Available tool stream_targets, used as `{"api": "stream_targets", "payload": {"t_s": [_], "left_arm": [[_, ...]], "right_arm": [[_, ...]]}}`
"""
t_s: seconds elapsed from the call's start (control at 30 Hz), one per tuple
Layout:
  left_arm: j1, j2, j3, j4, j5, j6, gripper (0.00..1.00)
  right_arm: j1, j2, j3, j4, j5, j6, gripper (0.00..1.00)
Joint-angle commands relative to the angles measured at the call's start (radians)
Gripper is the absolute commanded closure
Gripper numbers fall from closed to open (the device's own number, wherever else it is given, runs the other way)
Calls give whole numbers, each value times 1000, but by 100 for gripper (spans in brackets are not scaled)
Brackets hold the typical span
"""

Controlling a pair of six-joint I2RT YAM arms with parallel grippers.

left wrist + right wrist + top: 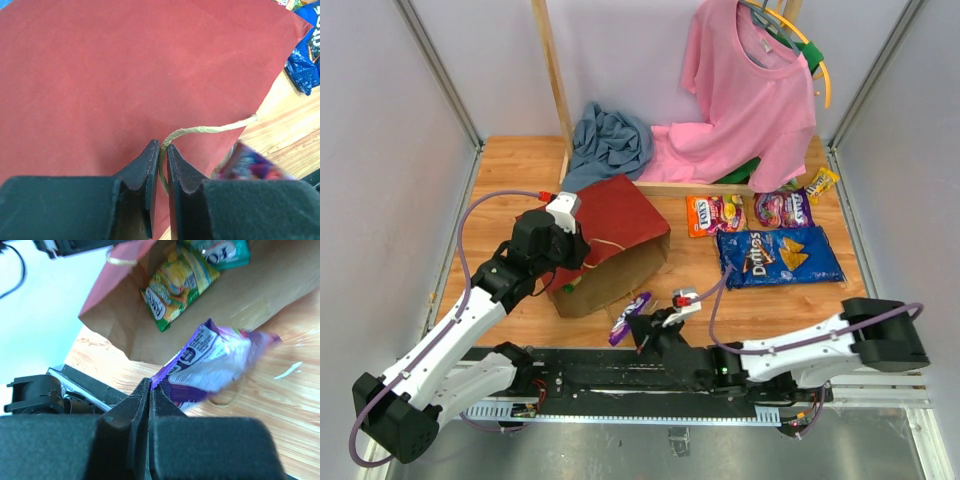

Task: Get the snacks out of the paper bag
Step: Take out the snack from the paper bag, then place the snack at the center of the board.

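Note:
The paper bag (620, 225) lies on its side, dark red side up, with its mouth toward the right arm. My left gripper (582, 252) (163, 150) is shut on the bag's twine handle (210, 129) above the red side (125, 75). Just in front of the bag's mouth, my right gripper (645, 325) (151, 386) is shut on the corner of a purple snack packet (629, 317) (215, 362). Inside the bag (270, 285) lie a green-yellow packet (177, 285) and a teal one (222, 250). On the table lie an orange packet (715, 213), a purple packet (783, 208), a yellow packet (821, 183) and a blue Doritos bag (780, 256).
A pink shirt (750, 90) hangs on a wooden frame (552, 70) at the back, with a blue-grey cloth (610, 140) bunched beside it. Grey walls close in both sides. A black rail (620, 370) runs along the near edge.

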Motion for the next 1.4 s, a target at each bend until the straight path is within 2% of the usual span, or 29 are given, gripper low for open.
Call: {"api": "stream_targets", "payload": {"t_s": [0.0, 0.2, 0.3, 0.4, 0.53, 0.6, 0.67, 0.77, 0.9, 1.0, 1.13, 1.37], "left_arm": [[10, -8, -2, 25, -29, -2, 83], [10, -1, 0, 24, -36, -2, 83], [10, 4, 0, 24, -42, -2, 83], [10, 9, 0, 22, -51, 0, 83], [11, 14, 1, 21, -64, 0, 83], [11, 18, 1, 21, -64, 0, 83], [11, 23, 1, 20, -63, 0, 83], [11, 24, 1, 21, -64, 0, 83], [11, 24, -1, 20, -67, -2, 83], [11, 25, 0, 20, -68, 0, 83], [11, 24, 0, 20, -68, 0, 83], [12, 20, 0, 20, -69, 0, 83]], "right_arm": [[79, -201, -9, -183, 288, -198, 99], [91, -513, 2, -487, 513, -251, 99], [81, -609, 14, -606, 604, -237, 99], [49, -637, 62, -822, 626, -112, 99], [-49, -615, 111, -919, 545, -60, 99], [-166, -620, 120, -873, 365, -104, 99], [-303, -641, 66, -675, 126, -267, 99], [-450, -646, -4, -454, -85, -342, 99], [-591, -600, 28, -444, -202, -346, 99], [-735, -557, 26, -393, -358, -289, 99], [-865, -477, 10, -319, -536, -216, 99], [-913, -330, -113, -212, -634, -95, 99]]}}
